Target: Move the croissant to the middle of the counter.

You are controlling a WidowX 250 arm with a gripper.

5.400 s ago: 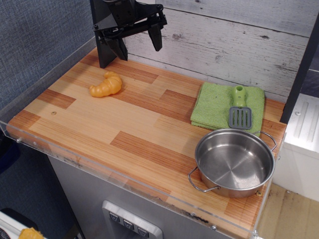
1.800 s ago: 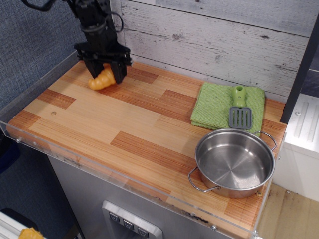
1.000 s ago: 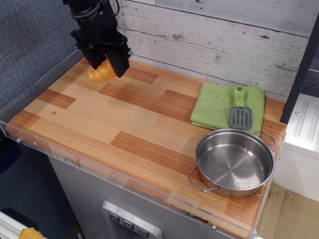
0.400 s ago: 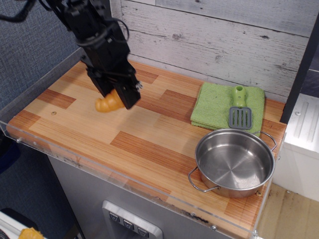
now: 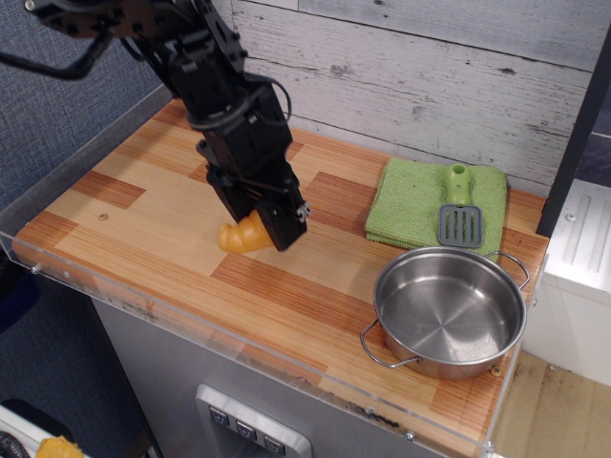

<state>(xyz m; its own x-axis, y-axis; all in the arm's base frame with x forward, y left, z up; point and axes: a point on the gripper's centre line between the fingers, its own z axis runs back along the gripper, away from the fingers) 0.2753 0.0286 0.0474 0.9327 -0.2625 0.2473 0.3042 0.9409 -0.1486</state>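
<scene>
The glossy orange-yellow croissant (image 5: 237,236) is held in my black gripper (image 5: 260,229), which is shut on it. Only its lower left end shows below the fingers. It hangs at or just above the wooden plank counter (image 5: 143,219), near the counter's middle, slightly left of centre. I cannot tell whether it touches the wood. My arm reaches down from the upper left.
A green cloth (image 5: 417,200) lies at the back right with a green-handled grey spatula (image 5: 459,212) on it. A steel pot (image 5: 449,311) stands at the front right. A clear acrylic rim (image 5: 191,329) edges the counter. A plank wall stands behind.
My gripper closed on the croissant at the back left, lifted it, and has carried it right and forward toward the counter's middle.
</scene>
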